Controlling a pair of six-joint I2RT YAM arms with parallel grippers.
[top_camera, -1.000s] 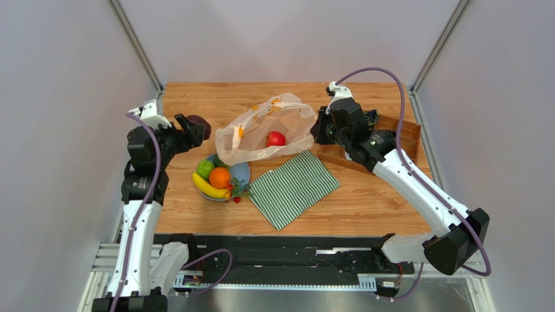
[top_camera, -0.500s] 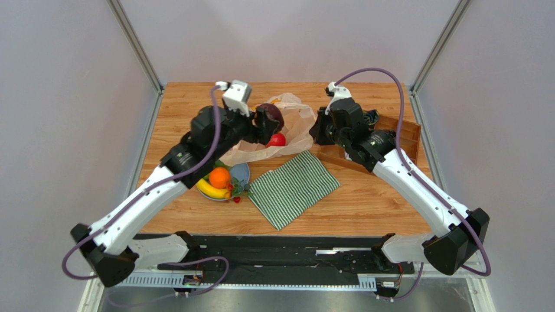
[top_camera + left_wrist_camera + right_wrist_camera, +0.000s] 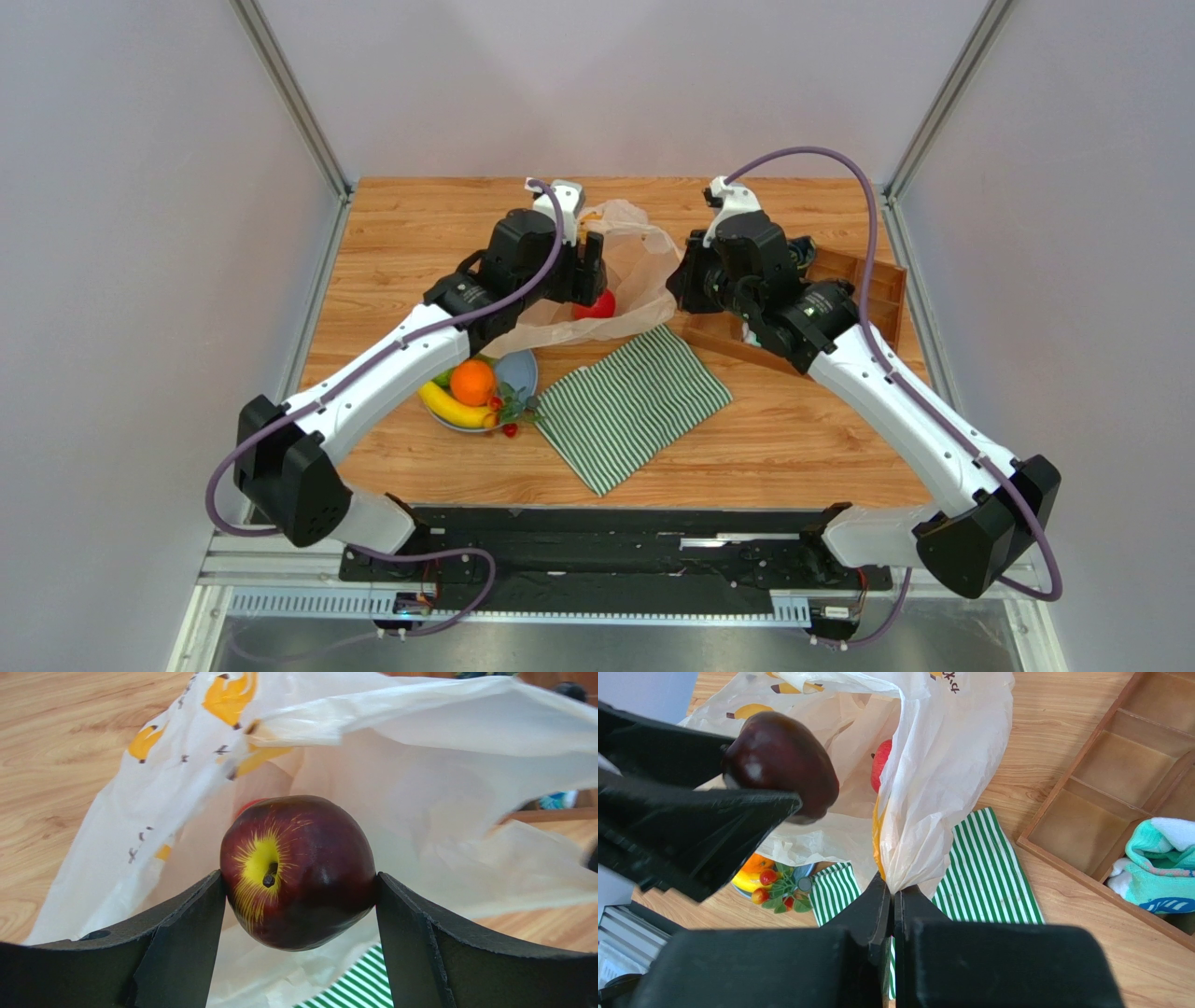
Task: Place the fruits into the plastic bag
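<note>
My left gripper is shut on a dark purple-brown fruit with a yellow patch round its stem. It holds the fruit at the mouth of the plastic bag, above the table. My right gripper is shut on the bag's edge and holds it up. A red apple lies inside the bag. The banana, orange and red berries sit on the blue plate, partly under my left arm. From above, the left gripper and right gripper flank the bag.
A green-striped cloth lies in front of the bag. A wooden compartment tray stands at the right, with a teal rolled sock in it. Bare wood stretches left of the bag.
My left arm has swung from the table's left edge to the bag's mouth, carrying the dark fruit. The right gripper has kept its hold on the bag.
</note>
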